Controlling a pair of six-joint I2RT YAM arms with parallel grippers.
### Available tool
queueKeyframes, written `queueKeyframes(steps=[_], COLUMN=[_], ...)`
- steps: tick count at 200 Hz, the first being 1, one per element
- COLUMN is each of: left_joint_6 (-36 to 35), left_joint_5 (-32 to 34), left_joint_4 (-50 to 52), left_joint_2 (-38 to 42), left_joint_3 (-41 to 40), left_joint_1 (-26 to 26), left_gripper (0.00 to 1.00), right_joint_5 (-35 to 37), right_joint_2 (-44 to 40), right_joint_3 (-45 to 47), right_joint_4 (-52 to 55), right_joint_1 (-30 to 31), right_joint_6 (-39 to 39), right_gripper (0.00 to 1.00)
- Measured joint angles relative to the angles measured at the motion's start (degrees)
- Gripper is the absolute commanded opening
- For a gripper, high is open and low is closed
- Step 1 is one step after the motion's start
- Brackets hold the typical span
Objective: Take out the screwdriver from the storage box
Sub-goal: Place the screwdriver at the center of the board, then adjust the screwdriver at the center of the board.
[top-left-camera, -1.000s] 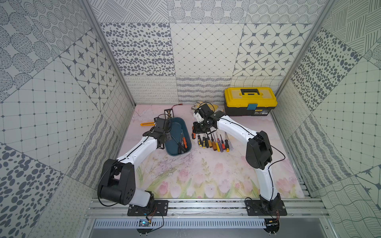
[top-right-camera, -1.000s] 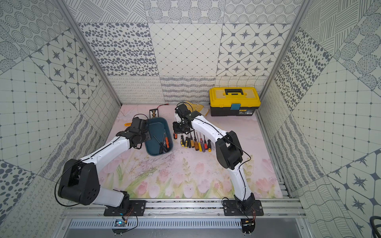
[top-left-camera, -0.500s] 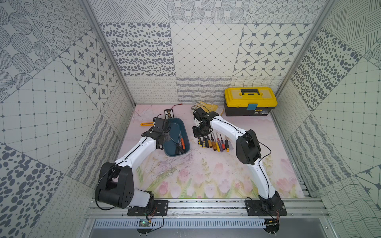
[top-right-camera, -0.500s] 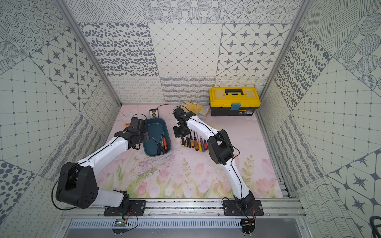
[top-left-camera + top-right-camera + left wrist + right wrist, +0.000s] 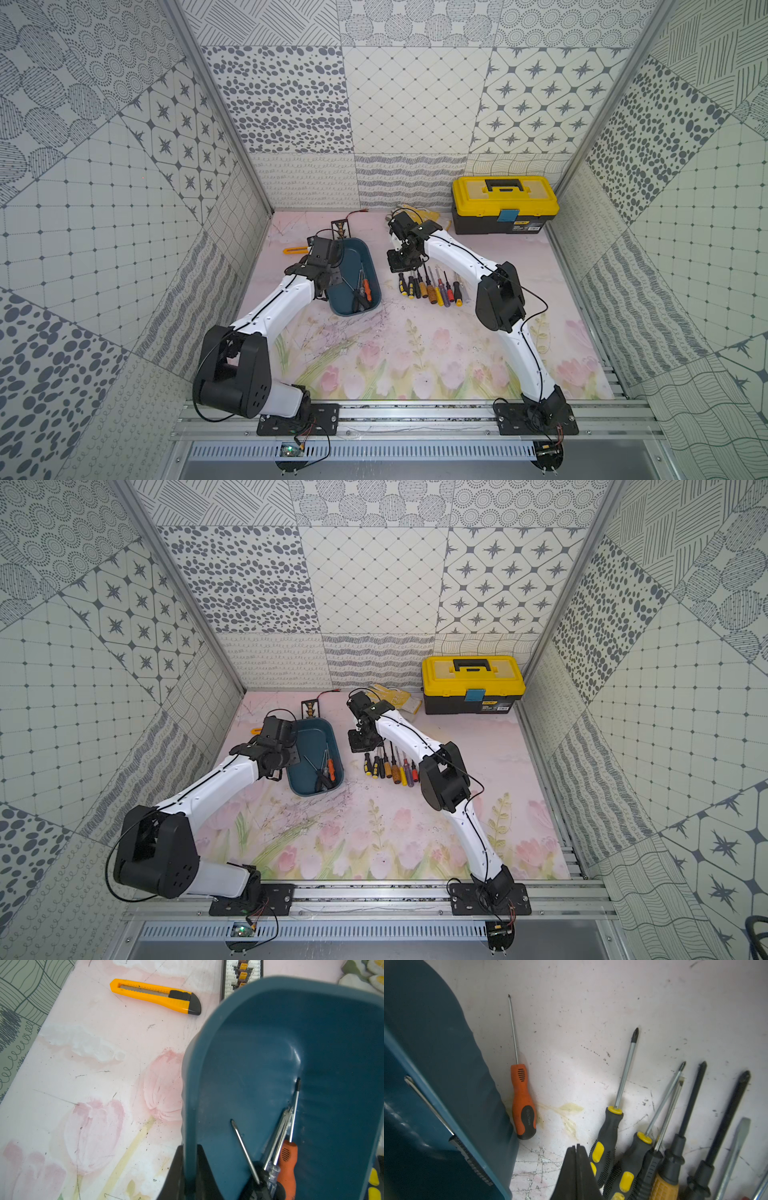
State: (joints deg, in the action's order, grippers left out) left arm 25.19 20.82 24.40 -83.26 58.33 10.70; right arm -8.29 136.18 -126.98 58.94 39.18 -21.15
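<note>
While the left gripper (image 5: 190, 1167) clamps the storage box (image 5: 352, 255) by its rim, several screwdrivers (image 5: 287, 1159) lie inside. The right gripper (image 5: 576, 1148), closed on nothing, hangs near an orange screwdriver (image 5: 522, 1101) just outside it.

Yellow toolbox (image 5: 473, 683) beside gloves (image 5: 395, 698), utility knife (image 5: 155, 996) apart

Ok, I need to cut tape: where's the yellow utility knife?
In a top view the utility knife lies on the mat left of the storage box, toward the back.
</note>
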Motion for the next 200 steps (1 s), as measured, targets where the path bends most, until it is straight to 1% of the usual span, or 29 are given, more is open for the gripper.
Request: queueKeyframes(steps=[11,37,48,75,110,163,200], left_joint_6=[-0.2,-1.1,-1.3,-1.4,-1.4,-1.0,0.0], left_joint_5=[0.0,0.3,0.4,0.4,0.9,3.6,5.7], left_joint_4=[0.0,0.5,0.7,0.9,2.2,6.5,10.2], left_joint_2=[0.2,1.3,2.0,4.3,7.1,9.8,11.0], left_joint_3=[0.2,0.9,1.0,0.8,-0.1,-0.8,-0.8], left_joint_1=[-0.1,-0.8,-1.2,-3.0,-4.8,-5.7,-6.6], left_gripper=[0.00,0.00,0.00,0.00,0.00,0.00,0.00], right_joint_5=[-0.2,-1.4,-1.8,-2.4,-3.2,-3.2,-1.2], right_joint_2=[0.0,0.0,0.0,0.5,3.1,9.0,11.9], right_joint_3=[0.0,0.0,-0.1,-2.2,-6.6,-10.3,-11.8], right_joint_4=[0.0,-0.7,-1.1,-1.4,-2.5,-2.6,-2.0], right_joint_1=[0.0,0.0,0.1,0.9,3.0,5.4,6.5], right_joint_6=[0.3,1.0,2.1,3.5,4.8,5.2,5.0], right_gripper=[0.06,0.27,0.34,0.43,0.49,0.54,0.56])
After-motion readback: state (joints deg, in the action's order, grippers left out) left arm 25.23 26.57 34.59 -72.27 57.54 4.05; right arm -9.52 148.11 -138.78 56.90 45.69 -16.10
